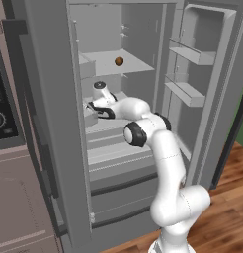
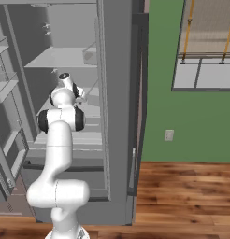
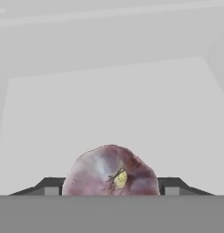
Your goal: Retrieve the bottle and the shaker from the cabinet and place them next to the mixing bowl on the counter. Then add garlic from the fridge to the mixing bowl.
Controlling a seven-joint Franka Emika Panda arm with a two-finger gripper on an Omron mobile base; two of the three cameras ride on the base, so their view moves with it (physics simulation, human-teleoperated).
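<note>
Between the two dark fingers [image 3: 50, 186], deep inside the fridge [image 1: 143, 29], sits the pinkish garlic [image 3: 111, 170], flanked closely, though a clamped hold cannot be confirmed.

- I am looking into the fridge [image 1: 54, 123], standing with its doors open on the wooden floor [image 2: 182, 196].
- A small brown ball [image 1: 119, 61] is sitting on the pale upper shelf [image 1: 138, 63].
- The garlic [image 3: 111, 172] is resting on a pale shelf floor [image 3: 109, 104] lower down, right before me.
</note>
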